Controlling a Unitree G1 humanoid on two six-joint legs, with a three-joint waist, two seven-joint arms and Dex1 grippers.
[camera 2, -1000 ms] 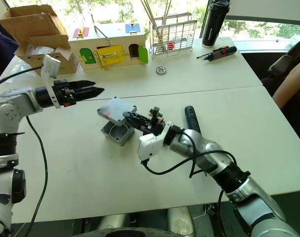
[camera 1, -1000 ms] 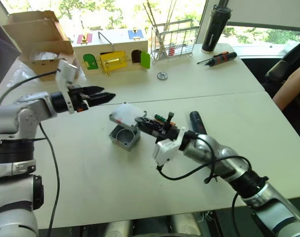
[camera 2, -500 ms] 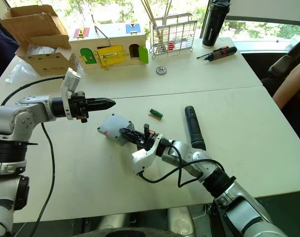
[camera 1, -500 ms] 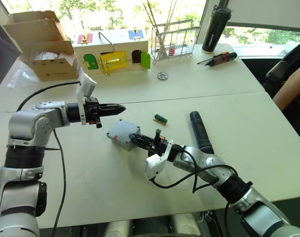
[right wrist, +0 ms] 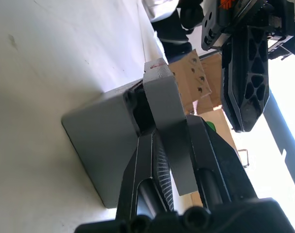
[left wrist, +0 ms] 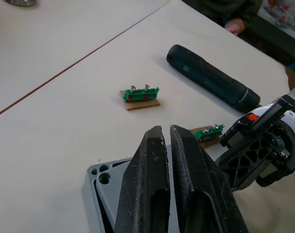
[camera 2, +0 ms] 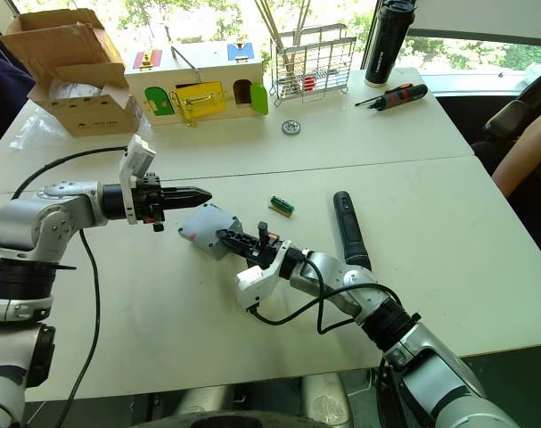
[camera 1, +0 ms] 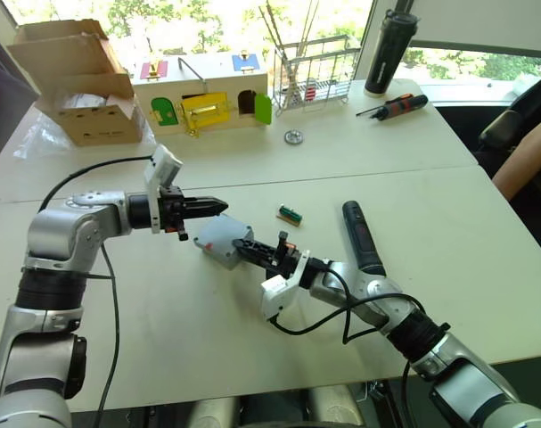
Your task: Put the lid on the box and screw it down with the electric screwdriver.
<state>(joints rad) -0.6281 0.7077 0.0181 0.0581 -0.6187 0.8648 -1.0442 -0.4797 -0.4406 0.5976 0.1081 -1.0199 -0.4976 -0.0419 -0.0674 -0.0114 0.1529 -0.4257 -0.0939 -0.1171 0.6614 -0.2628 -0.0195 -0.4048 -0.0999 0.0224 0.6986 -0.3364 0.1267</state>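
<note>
The grey box (camera 1: pixel 218 252) stands on the white table near the middle, and the grey lid (camera 1: pixel 222 235) lies on top of it. My right gripper (camera 1: pixel 245 249) is shut on the lid's edge; in the right wrist view its fingers (right wrist: pixel 203 145) clamp the lid (right wrist: pixel 163 104) over the box (right wrist: pixel 101 141). My left gripper (camera 1: pixel 214 206) is shut and empty, with its tips just above the lid's far left corner. In the left wrist view its fingers (left wrist: pixel 152 170) hang over the lid (left wrist: pixel 104 182). The black electric screwdriver (camera 1: pixel 362 237) lies on the table to the right.
A small green screw holder (camera 1: pixel 290 213) lies between the box and the screwdriver. At the back stand a cardboard carton (camera 1: pixel 74 80), a wooden box with coloured doors (camera 1: pixel 203 94), a wire rack (camera 1: pixel 315 71), a black bottle (camera 1: pixel 384 53) and a hand screwdriver (camera 1: pixel 393 105). A person's arm (camera 1: pixel 528 160) is at the right edge.
My right gripper has brought the lid down from a tilted hold onto the box. My left gripper has shut and moved right and down, close to the lid.
</note>
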